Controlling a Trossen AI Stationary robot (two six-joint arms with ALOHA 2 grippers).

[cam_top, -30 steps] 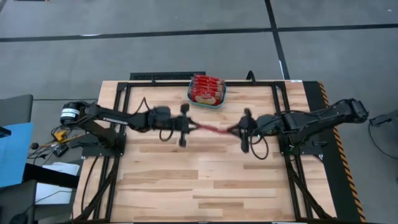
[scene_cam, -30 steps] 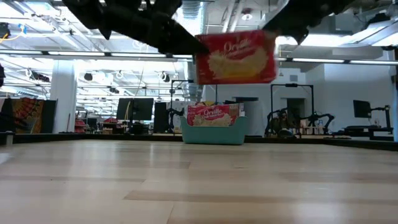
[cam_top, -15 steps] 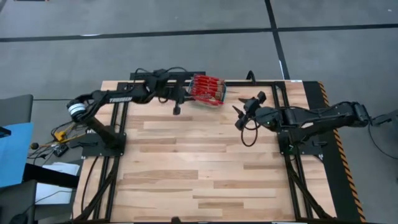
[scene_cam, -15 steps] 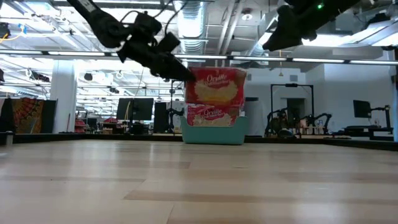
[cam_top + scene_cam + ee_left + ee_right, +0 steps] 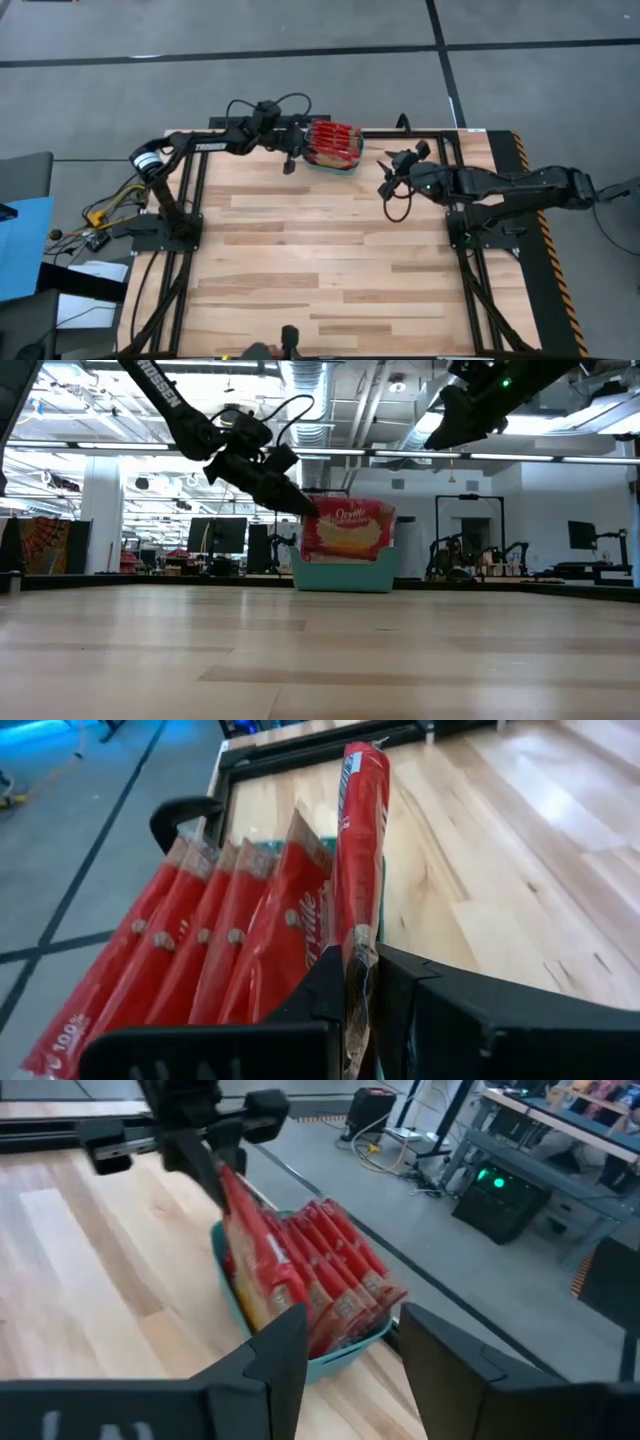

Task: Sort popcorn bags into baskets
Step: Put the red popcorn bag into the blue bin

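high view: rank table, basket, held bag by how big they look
1. Table, by far the largest.
2. Basket, though mostly hidden under bags.
3. Held bag, seen edge-on as a thin strip in the left gripper, so its rank below the basket is unsure.

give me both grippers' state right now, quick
Left gripper: closed on a popcorn bag, holding it upright at the basket.
Right gripper: open, holding nothing, raised off to the side of the basket.
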